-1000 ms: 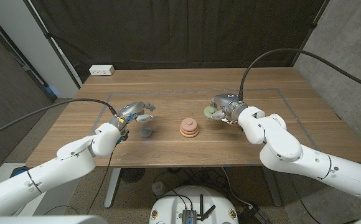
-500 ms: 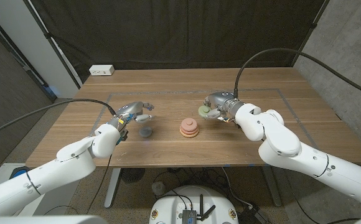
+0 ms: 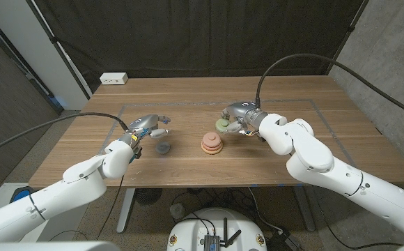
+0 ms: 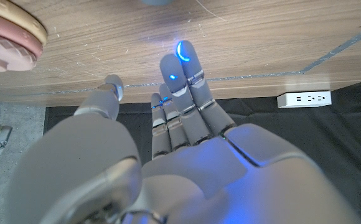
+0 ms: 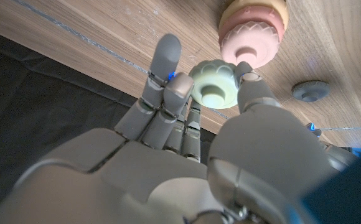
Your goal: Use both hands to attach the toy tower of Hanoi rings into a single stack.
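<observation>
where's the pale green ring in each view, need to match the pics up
Head view: the pale green scalloped ring is pinched by the right hand, just right of and behind the pink and orange ring stack.
Left wrist view: the green ring is partly in it, at the left edge; the stack's pink rim sits at the frame edge.
Right wrist view: green ring mid-frame between the fingertips, beside the stack.
Shared landmark: the ring stack.

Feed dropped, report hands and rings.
Right hand pinches pale green ring beside pink stack. Left hand open near small grey ring. Path clear.
</observation>
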{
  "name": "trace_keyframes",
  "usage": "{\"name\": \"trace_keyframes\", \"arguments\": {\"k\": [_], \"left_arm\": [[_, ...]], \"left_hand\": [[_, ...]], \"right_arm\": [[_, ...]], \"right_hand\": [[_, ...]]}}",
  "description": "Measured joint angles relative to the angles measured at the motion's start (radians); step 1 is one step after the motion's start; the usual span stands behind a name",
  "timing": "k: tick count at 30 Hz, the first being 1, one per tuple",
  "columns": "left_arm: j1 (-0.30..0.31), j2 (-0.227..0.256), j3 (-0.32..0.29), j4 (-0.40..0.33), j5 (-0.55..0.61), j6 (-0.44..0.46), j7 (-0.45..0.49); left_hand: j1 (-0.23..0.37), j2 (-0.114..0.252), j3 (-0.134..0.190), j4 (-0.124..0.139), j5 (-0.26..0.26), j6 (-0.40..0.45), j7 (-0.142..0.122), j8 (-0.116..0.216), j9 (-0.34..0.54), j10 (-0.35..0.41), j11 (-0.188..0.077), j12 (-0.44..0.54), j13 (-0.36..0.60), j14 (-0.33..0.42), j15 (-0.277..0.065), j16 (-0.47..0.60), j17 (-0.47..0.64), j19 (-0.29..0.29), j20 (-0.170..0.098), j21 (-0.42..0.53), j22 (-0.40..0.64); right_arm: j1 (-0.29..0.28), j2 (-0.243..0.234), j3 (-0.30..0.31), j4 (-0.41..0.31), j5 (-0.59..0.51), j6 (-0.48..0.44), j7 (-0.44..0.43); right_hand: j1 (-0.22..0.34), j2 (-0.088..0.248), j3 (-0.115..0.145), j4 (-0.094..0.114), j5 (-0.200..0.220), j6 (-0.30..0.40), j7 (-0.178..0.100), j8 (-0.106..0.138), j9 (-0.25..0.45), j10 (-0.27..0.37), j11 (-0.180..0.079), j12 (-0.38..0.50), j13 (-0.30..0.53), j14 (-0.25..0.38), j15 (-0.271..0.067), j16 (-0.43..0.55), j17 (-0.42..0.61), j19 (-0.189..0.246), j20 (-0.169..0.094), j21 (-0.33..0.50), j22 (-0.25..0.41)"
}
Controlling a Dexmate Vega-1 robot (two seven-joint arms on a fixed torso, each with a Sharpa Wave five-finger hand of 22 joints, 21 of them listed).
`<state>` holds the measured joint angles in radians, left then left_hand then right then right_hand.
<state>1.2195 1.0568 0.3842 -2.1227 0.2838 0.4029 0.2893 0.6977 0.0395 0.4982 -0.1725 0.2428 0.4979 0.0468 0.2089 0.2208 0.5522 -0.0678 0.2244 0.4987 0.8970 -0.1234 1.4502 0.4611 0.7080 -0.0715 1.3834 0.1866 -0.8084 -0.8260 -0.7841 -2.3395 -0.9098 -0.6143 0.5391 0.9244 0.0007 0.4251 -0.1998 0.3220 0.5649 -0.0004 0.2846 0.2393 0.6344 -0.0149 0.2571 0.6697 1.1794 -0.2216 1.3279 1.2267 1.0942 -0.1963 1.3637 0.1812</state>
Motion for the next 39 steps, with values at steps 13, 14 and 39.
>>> {"name": "trace_keyframes", "arguments": {"k": [13, 14, 39], "left_arm": [[0.031, 0.002, -0.023, 0.011, -0.007, -0.011, 0.030], [0.033, 0.003, -0.025, 0.012, -0.008, -0.012, 0.032], [0.052, 0.009, -0.039, 0.024, -0.006, -0.025, 0.047]], "left_hand": [[0.000, 0.000, 0.006, 0.000, 0.000, 0.000, 0.000, 0.000, 0.000, 0.000, 0.000, -0.007, 0.000, 0.002, 0.002, 0.000, -0.002, 0.000, 0.000, 0.004, 0.000], [0.000, 0.000, 0.006, 0.000, 0.000, 0.000, 0.000, 0.000, 0.000, 0.000, 0.000, -0.007, 0.000, 0.002, 0.002, 0.000, -0.002, 0.000, 0.000, 0.004, 0.000], [0.000, 0.000, 0.006, 0.000, 0.000, 0.000, 0.000, 0.000, 0.000, 0.000, 0.000, -0.007, 0.000, 0.004, 0.004, 0.006, -0.002, 0.000, 0.000, 0.007, 0.000]], "right_arm": [[0.002, 0.046, 0.006, 0.025, -0.019, 0.049, 0.034], [0.002, 0.050, 0.006, 0.028, -0.022, 0.051, 0.037], [0.013, 0.110, -0.004, 0.076, -0.067, 0.067, 0.092]], "right_hand": [[0.000, 0.000, 0.000, 0.000, 0.000, 0.000, 0.000, -0.002, 0.000, 0.000, 0.000, -0.004, 0.000, 0.000, 0.000, 0.004, -0.005, 0.000, 0.000, -0.008, 0.000], [0.000, 0.000, 0.000, 0.000, 0.000, 0.000, 0.000, -0.002, 0.000, 0.000, 0.000, -0.006, 0.000, 0.000, 0.000, 0.004, -0.004, 0.000, 0.000, -0.008, 0.000], [0.000, 0.000, 0.000, 0.000, -0.005, 0.000, 0.000, -0.010, 0.000, 0.000, 0.000, -0.014, 0.005, 0.000, 0.000, 0.011, -0.003, 0.005, -0.005, -0.008, 0.001]]}}
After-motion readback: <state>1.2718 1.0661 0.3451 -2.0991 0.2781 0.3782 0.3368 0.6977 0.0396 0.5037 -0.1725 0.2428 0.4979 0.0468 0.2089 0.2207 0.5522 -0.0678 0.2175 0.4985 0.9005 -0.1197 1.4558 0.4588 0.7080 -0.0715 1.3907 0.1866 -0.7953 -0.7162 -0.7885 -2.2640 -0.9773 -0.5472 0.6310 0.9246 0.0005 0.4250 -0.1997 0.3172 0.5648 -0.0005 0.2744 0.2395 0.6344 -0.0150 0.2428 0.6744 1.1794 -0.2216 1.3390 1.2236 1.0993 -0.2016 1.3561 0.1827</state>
